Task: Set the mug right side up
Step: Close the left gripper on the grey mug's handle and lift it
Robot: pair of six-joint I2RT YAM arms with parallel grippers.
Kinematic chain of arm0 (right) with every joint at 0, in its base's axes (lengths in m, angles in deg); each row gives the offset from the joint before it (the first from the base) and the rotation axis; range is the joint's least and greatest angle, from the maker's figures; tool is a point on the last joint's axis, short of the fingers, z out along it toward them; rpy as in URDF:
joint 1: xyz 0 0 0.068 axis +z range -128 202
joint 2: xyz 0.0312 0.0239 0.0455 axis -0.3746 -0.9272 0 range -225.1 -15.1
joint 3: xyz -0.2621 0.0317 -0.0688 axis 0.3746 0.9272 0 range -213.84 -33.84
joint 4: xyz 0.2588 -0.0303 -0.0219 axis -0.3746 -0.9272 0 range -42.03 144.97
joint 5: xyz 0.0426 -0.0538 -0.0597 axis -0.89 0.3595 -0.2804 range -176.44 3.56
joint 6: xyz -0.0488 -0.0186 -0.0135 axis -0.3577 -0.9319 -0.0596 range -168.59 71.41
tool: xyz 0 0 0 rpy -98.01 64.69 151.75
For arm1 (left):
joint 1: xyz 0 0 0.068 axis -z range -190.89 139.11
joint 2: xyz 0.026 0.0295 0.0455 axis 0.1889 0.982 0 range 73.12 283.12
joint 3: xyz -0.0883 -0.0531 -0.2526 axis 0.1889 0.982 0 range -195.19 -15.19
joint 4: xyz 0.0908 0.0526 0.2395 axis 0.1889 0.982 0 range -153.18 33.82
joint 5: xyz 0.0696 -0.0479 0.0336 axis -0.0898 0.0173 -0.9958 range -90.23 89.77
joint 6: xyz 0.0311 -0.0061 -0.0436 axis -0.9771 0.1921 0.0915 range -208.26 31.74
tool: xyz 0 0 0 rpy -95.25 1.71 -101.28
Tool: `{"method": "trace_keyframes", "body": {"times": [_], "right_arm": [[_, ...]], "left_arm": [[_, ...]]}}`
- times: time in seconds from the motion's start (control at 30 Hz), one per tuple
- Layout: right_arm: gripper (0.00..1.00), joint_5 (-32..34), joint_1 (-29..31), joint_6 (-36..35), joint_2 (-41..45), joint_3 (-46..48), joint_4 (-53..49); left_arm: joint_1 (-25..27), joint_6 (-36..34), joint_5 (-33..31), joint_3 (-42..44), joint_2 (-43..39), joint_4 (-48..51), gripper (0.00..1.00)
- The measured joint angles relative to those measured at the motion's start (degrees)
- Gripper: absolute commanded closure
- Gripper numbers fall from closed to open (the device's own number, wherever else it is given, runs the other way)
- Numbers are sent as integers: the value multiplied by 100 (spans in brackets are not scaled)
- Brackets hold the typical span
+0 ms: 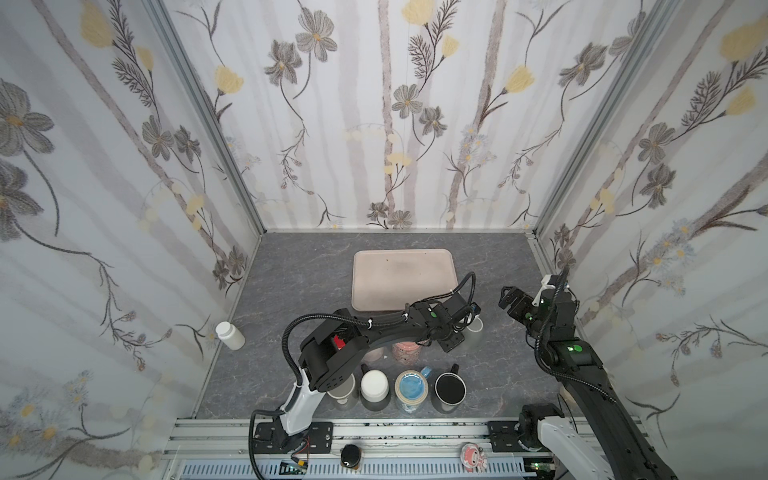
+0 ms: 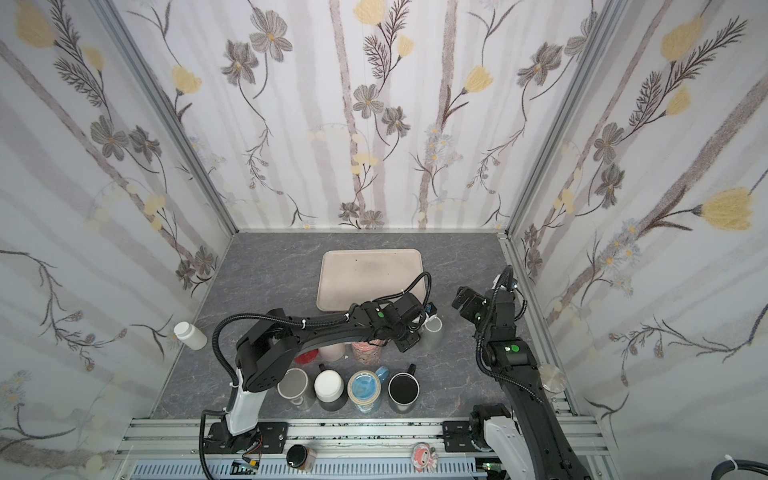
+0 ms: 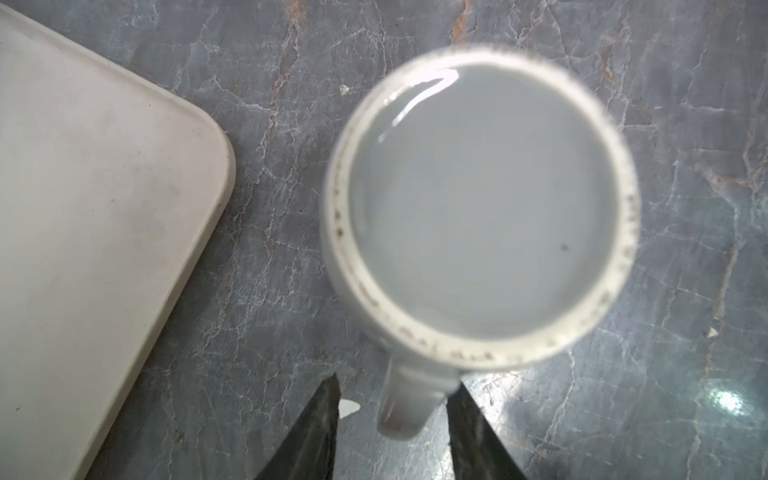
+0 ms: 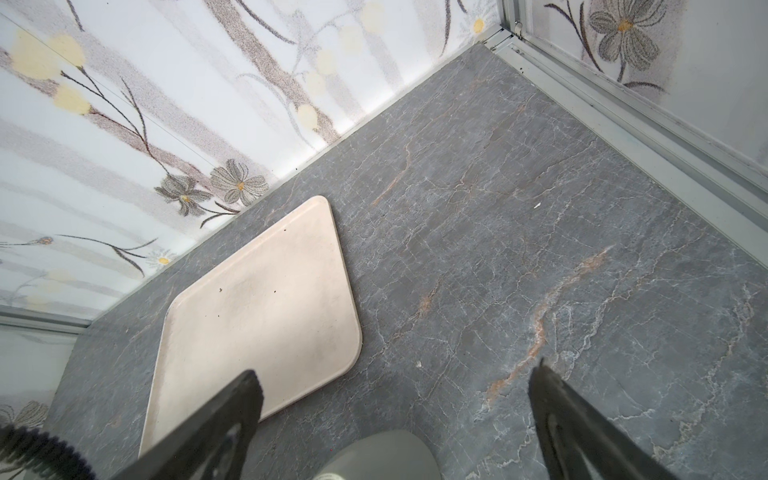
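Left tool (image 3: 397, 382) is partly spread astride the mug (image 3: 482, 199) handle (image 3: 409, 411), one finger (image 3: 469, 424) against it and the other just clear, so nothing is pinched; right tool (image 4: 397, 368) is spread wide and empty above the surface (image 4: 540, 208). Pale grey, the mug stands mouth down on the surface at 4 o'clock from the tray (image 1: 399, 274), just beside its corner, with its glazed base and speckled foot ring up. In both top views the left wrist hides the handle and part of the mug, and up close the mug is blurred.
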Motion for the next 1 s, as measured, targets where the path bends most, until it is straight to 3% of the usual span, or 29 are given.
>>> {"method": "trace_keyframes", "body": {"times": [0.23,0.53,1.0], "right_arm": [[0,-2,-22,0,-2,0,0],[0,-33,-52,0,-98,0,22],[0,-149,-50,4,-136,83,127]], "left_arm": [[0,-96,22,0,48,-114,67],[-20,-184,103,9,114,-225,68],[-7,-269,37,125,92,-372,87]]}}
